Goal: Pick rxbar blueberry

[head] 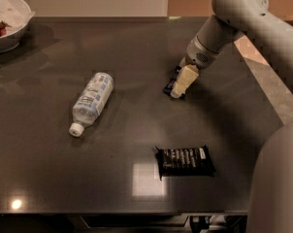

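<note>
The rxbar blueberry (170,85) is a small dark blue bar lying flat on the dark table (137,130), right of centre. My gripper (181,83) reaches down from the upper right and rests directly on top of it, covering most of the bar. Only the bar's left edge and near end show beside the cream gripper tip. The bar lies on the table surface.
A larger black wrapped bar with white lettering (185,160) lies nearer the front. A clear plastic water bottle (91,102) lies on its side at centre left. A white bowl (6,21) stands at the back left corner. My arm's lower link (277,178) fills the right front.
</note>
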`<state>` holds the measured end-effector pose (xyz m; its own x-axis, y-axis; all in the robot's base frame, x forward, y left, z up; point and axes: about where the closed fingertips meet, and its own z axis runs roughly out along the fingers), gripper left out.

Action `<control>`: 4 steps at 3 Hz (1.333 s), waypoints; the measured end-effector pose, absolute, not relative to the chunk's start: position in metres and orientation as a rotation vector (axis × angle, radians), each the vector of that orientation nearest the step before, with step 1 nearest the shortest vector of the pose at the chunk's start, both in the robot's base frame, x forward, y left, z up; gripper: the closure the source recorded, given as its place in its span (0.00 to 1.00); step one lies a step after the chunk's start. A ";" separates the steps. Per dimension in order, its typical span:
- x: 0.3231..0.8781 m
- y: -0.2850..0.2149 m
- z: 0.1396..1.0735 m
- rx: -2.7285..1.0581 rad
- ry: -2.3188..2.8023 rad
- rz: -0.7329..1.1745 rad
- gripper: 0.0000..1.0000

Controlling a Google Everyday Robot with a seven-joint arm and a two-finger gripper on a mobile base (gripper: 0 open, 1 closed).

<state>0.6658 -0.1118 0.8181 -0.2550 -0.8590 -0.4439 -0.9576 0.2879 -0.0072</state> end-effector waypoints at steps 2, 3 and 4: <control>0.662 -0.113 0.824 -1.652 2.194 0.394 0.64; 0.658 -0.111 0.831 -1.666 2.182 0.403 0.87; 0.653 -0.110 0.840 -1.676 2.167 0.414 1.00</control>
